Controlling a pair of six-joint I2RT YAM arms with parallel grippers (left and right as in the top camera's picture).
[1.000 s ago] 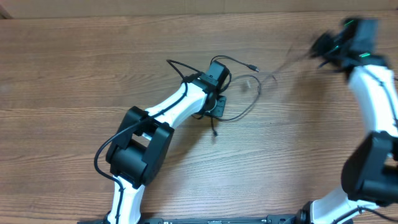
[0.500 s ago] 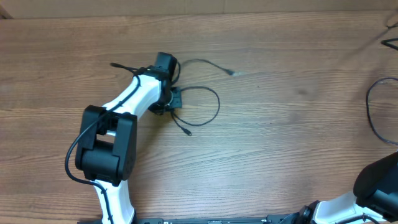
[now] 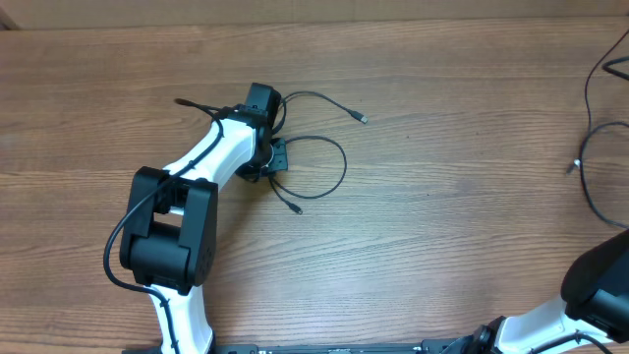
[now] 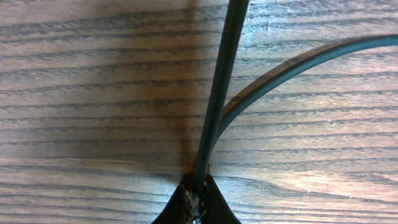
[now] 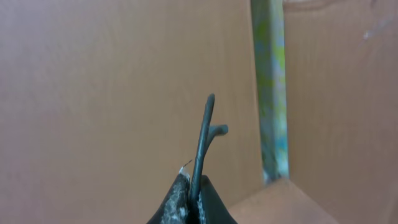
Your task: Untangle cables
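While one thin black cable (image 3: 345,165) lies in an open loop on the wooden desk (image 3: 442,256), just right of the left hand (image 3: 275,157), a second cable (image 3: 588,187) curves down the far right edge of the overhead view, well apart from the first. The looped cable ends in a small plug (image 3: 297,209) on the near side. Another strand runs right from the hand to a second plug (image 3: 363,119) farther back.

From the left wrist camera, the left hand (image 4: 198,199) is pinched tight on this cable (image 4: 217,93), close above the desk. One stretch leads straight away from the fingertips and another bends off to the right.

The right hand (image 5: 191,196) is outside the overhead view. Its own camera shows it closed on the second cable (image 5: 202,143), which stands up from the fingertips with a short bent stub. A blurred brown surface fills the background. Whether the second cable touches the desk I cannot tell.
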